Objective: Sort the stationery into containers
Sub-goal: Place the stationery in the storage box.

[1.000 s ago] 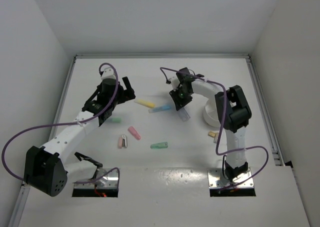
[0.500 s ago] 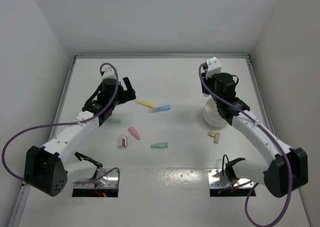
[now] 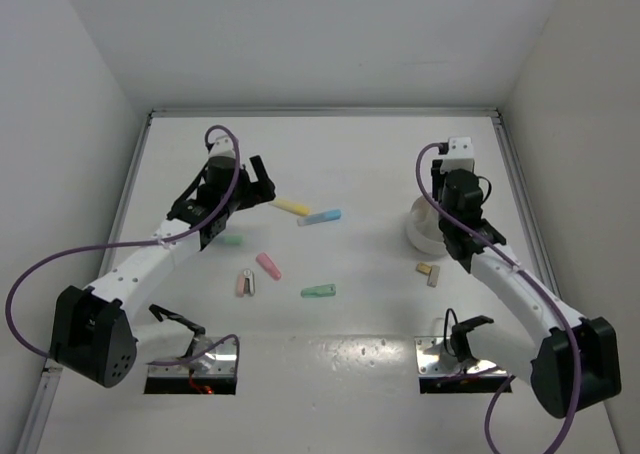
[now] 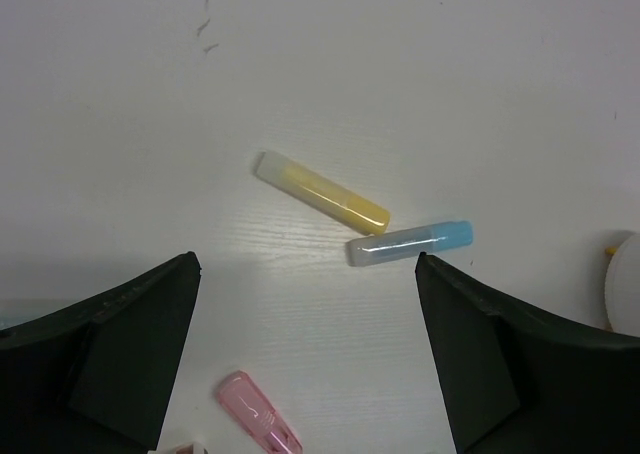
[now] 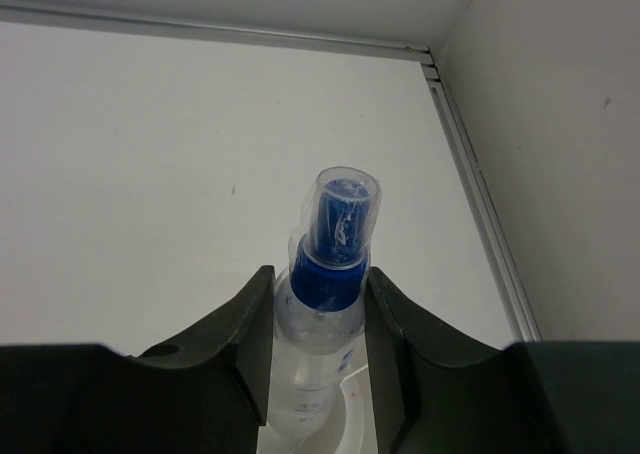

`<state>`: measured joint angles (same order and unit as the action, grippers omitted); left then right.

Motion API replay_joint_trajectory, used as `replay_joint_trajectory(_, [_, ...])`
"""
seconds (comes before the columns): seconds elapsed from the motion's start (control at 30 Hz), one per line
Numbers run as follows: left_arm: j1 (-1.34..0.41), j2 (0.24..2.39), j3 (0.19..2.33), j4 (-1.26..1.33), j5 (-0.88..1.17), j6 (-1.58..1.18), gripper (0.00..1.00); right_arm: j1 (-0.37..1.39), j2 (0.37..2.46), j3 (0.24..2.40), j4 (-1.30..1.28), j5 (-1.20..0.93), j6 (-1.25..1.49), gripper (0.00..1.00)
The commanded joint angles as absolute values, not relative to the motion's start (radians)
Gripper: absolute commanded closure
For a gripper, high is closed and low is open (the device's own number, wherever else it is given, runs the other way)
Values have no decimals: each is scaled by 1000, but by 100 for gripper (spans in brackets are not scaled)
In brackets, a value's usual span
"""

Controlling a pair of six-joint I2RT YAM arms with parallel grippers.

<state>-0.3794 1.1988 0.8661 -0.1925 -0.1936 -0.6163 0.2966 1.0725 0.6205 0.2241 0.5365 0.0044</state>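
Observation:
My right gripper (image 5: 320, 279) is shut on the clear blue-capped bottle (image 5: 325, 304), cap pointing up, its base over the round white tub (image 5: 355, 429). In the top view the right gripper (image 3: 443, 206) hangs over the tub (image 3: 418, 236). My left gripper (image 4: 307, 264) is open and empty above the table, near a yellow stick (image 4: 322, 192), a blue stick (image 4: 410, 242) and a pink stick (image 4: 258, 424). The top view shows the left gripper (image 3: 255, 179), the yellow stick (image 3: 291, 206), blue stick (image 3: 322, 217), two green sticks (image 3: 230, 240) (image 3: 318, 291), the pink stick (image 3: 268, 265) and tan blocks (image 3: 430, 272).
A small pink-and-white piece (image 3: 245, 283) lies left of the lower green stick. White walls enclose the table on the left, back and right, with a rail along the right edge (image 3: 525, 214). The tub's rim shows at the right edge of the left wrist view (image 4: 625, 284).
My right arm swung from the table's middle over to the tub at the right, carrying the bottle. My left gripper shifted only slightly.

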Motion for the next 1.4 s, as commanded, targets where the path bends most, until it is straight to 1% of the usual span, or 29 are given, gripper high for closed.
replay_joint_trajectory(0.0, [-382, 1207, 904, -156, -175, -629, 5, 293, 1029, 638, 278, 554, 44, 100])
replay_joint_trajectory(0.23, [-382, 1207, 904, -156, -164, -629, 5, 273, 1029, 601, 282, 509, 57, 100])
replay_joint_trajectory(0.4, [-382, 1216, 904, -156, -155, -629, 5, 255, 1080, 568, 322, 509, 57, 100])
replay_joint_trajectory(0.6, [-382, 1216, 904, -156, -155, -629, 5, 226, 1091, 537, 322, 428, 77, 100])
replay_joint_trajectory(0.67, [-382, 1226, 904, -156, -155, -629, 5, 216, 1126, 537, 313, 419, 77, 100])
replay_joint_trajectory(0.8, [-382, 1226, 904, -156, -155, -629, 5, 207, 1146, 546, 276, 358, 89, 95])
replay_joint_trajectory(0.9, [-382, 1226, 904, -156, -155, -629, 5, 196, 1146, 546, 250, 318, 89, 79])
replay_joint_trajectory(1.0, [-382, 1226, 904, -156, -155, -629, 5, 196, 1137, 546, 241, 299, 89, 75])
replay_joint_trajectory(1.03, [-382, 1235, 904, -156, -155, -629, 5, 196, 1137, 546, 241, 299, 89, 75])
replay_joint_trajectory(1.07, [-382, 1235, 904, -156, -143, -629, 7, 196, 1128, 546, 241, 299, 89, 71])
replay_joint_trajectory(1.1, [-382, 1245, 904, -147, -126, -629, 10, 187, 1127, 555, 229, 288, 89, 68])
replay_joint_trajectory(1.13, [-382, 1246, 904, -147, -114, -620, 22, 187, 1127, 555, 229, 288, 89, 66])
replay_joint_trajectory(1.17, [-382, 1264, 904, -147, -98, -620, 31, 187, 1127, 555, 216, 279, 89, 62])
replay_joint_trajectory(1.23, [-391, 1313, 904, -138, -60, -609, 54, 187, 1127, 565, 206, 279, 89, 59])
replay_joint_trajectory(1.27, [-403, 1333, 913, -138, -49, -609, 70, 187, 1127, 565, 206, 279, 89, 56])
replay_joint_trajectory(1.3, [-403, 1354, 922, -161, -40, -600, 76, 178, 1127, 574, 193, 269, 89, 54])
replay_joint_trajectory(1.33, [-416, 1373, 940, -170, -40, -600, 79, 178, 1127, 574, 183, 268, 89, 51])
replay_joint_trajectory(1.37, [-431, 1390, 940, -181, -40, -591, 79, 178, 1127, 584, 183, 268, 89, 49])
